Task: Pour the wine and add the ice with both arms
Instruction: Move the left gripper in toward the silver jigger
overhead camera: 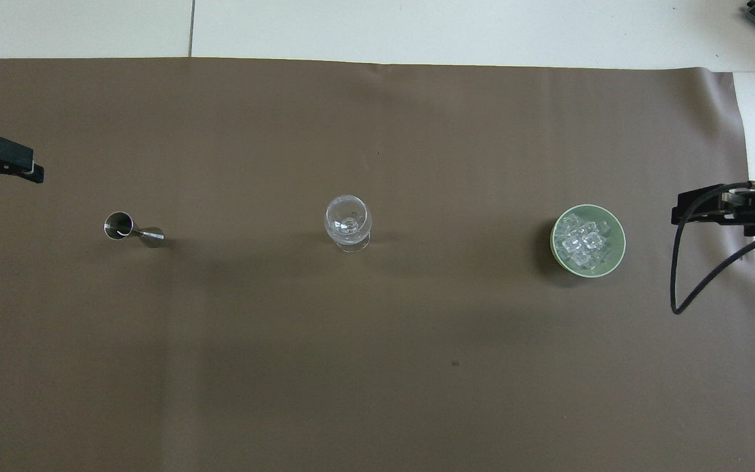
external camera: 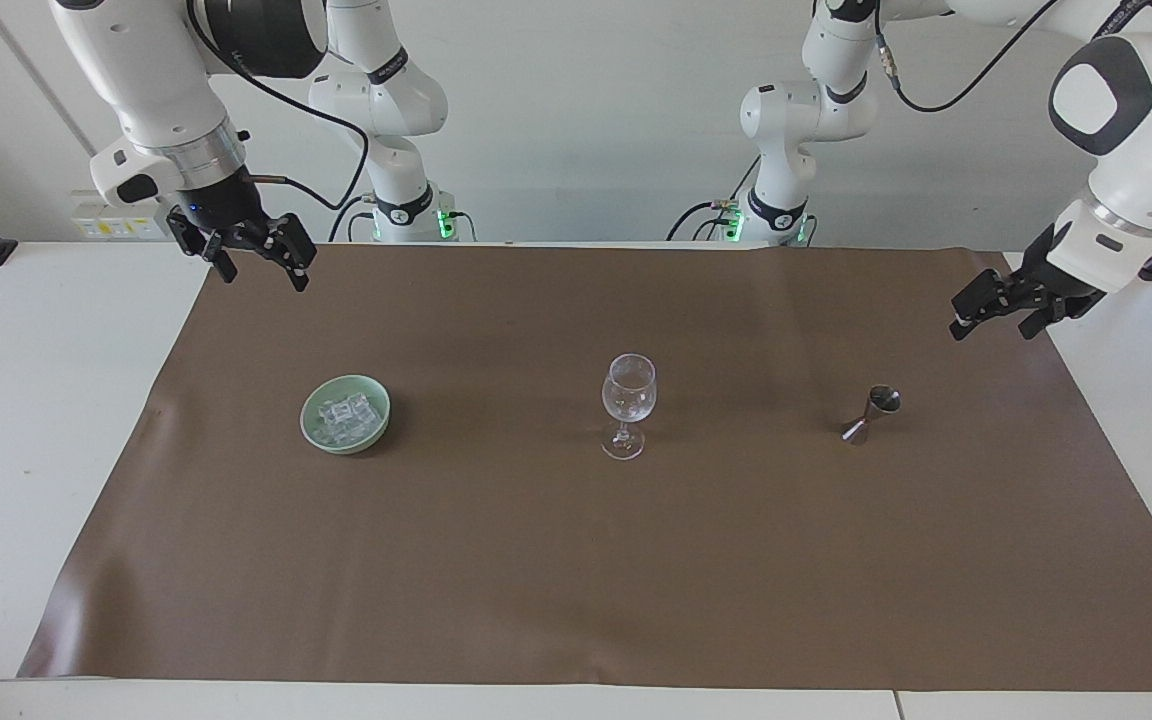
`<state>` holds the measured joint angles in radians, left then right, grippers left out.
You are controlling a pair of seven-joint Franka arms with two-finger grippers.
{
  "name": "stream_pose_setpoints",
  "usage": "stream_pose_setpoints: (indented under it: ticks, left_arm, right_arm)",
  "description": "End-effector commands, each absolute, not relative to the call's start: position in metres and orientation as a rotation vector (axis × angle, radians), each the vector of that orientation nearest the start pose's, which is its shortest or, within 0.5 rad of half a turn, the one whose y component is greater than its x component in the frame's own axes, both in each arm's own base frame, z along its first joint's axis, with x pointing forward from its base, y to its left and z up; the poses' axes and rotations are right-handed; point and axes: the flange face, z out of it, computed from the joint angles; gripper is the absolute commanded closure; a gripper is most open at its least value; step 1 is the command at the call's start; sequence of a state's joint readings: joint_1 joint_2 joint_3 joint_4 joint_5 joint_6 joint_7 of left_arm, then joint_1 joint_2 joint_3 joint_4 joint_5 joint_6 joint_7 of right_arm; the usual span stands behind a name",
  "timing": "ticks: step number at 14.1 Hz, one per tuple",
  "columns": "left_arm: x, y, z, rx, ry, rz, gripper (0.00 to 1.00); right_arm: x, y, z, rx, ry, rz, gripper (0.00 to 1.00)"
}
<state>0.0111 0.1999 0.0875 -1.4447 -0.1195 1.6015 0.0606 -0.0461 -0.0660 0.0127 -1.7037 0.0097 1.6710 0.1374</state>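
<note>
Clear ice [external camera: 344, 412] cubes fill a pale green bowl [external camera: 347, 446] on the brown mat toward the right arm's end. An empty stemmed glass [external camera: 628, 405] stands mid-mat. A small steel jigger [external camera: 872, 414] stands toward the left arm's end; no wine shows. My left gripper [external camera: 996, 327] hangs open and empty over the mat's edge, apart from the jigger. My right gripper [external camera: 264, 274] waits open and empty above the mat's end, just beyond the bowl. From overhead the ice [overhead camera: 584, 241], bowl [overhead camera: 621, 245], glass [overhead camera: 348, 223] and jigger [overhead camera: 130, 229] stand in one row.
The brown mat [external camera: 576, 580] covers most of the white table [external camera: 46, 430]. A black cable [overhead camera: 679, 275] loops down from the right wrist beside the bowl. One left finger [overhead camera: 7, 159] reaches into the overhead view at the mat's edge.
</note>
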Motion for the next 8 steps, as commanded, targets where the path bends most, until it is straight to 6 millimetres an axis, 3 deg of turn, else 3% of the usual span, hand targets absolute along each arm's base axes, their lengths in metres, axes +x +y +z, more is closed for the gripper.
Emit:
stream_pose_setpoints:
  ticks: [1, 3, 8]
  left_arm:
    - [0.626, 0.060, 0.559, -3.290, -0.222, 0.036, 0.00]
    - [0.630, 0.066, 0.552, -3.295, -0.393, 0.032, 0.00]
    - [0.627, 0.109, 0.502, -3.316, -1.026, 0.153, 0.00]
  right_arm:
    - [0.540, -0.018, 0.610, -3.107, 0.296, -0.041, 0.00]
    - [0.540, -0.019, 0.610, -3.107, 0.299, -0.041, 0.00]
    - [0.540, -0.018, 0.610, -3.107, 0.296, -0.041, 0.00]
